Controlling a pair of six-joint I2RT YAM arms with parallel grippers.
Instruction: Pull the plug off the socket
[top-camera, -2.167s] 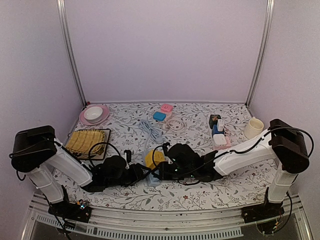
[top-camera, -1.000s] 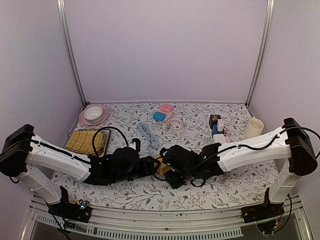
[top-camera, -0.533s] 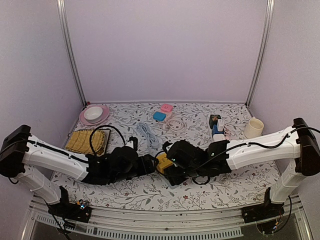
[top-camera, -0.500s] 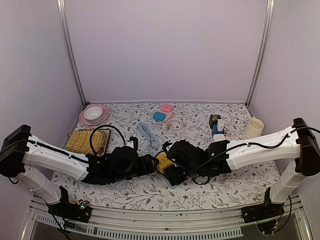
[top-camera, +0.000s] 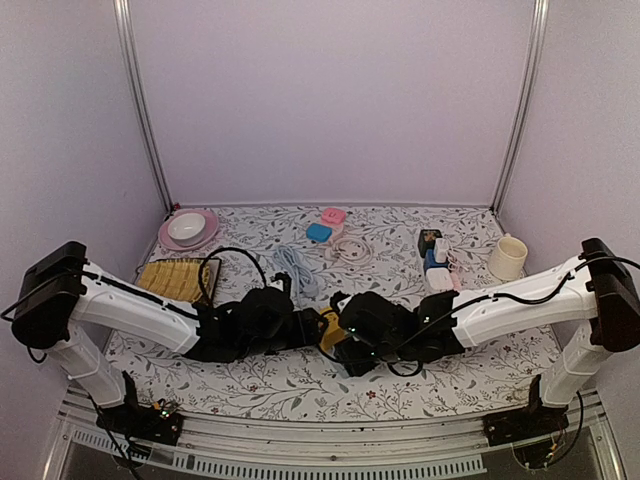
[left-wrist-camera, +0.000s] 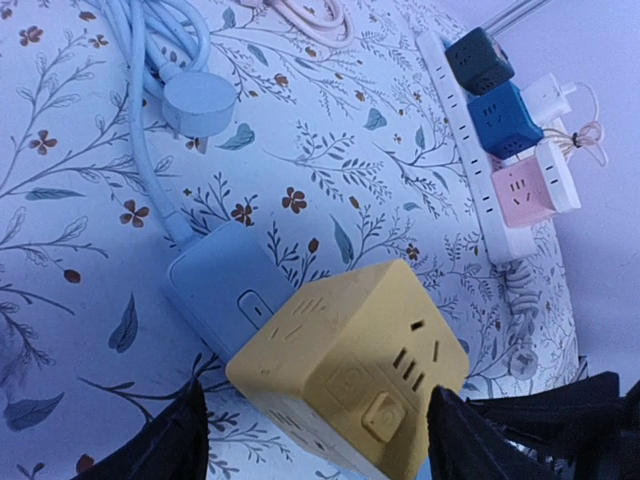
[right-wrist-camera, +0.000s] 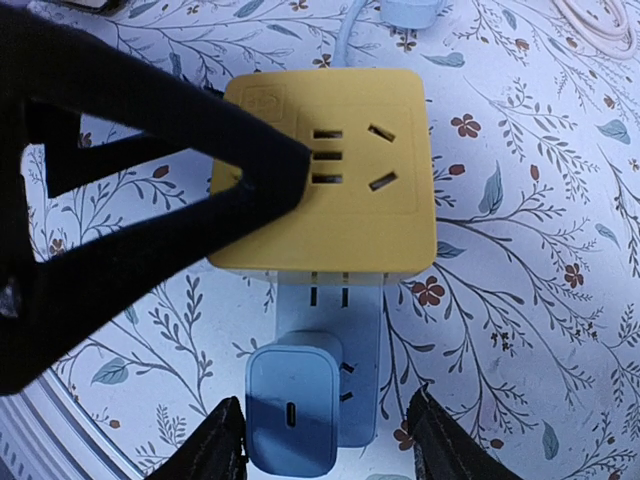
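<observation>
A yellow cube socket (left-wrist-camera: 350, 370) sits plugged onto a pale blue power strip (left-wrist-camera: 215, 290) at the table's near middle (top-camera: 328, 326). In the right wrist view the cube (right-wrist-camera: 325, 170) lies above the strip (right-wrist-camera: 360, 360), and a pale blue charger plug (right-wrist-camera: 295, 415) sits in the strip's near end. My left gripper (left-wrist-camera: 320, 445) is open, its fingers (left-wrist-camera: 165, 445) either side of the cube. My right gripper (right-wrist-camera: 330, 440) is open, its fingers (right-wrist-camera: 225, 445) either side of the charger and the strip. One left finger (right-wrist-camera: 130, 200) crosses the right wrist view.
The strip's pale blue cable with round plug (left-wrist-camera: 200, 100) runs to the back. A white strip with cube adaptors (top-camera: 436, 265) and a cream mug (top-camera: 507, 257) are at the right. A pink plate with bowl (top-camera: 188, 230) and a yellow mat (top-camera: 175, 280) are at the left.
Both arms have stayed close to the yellow cube. The left gripper has moved right up to it, and the right gripper has settled over the strip's near end.
</observation>
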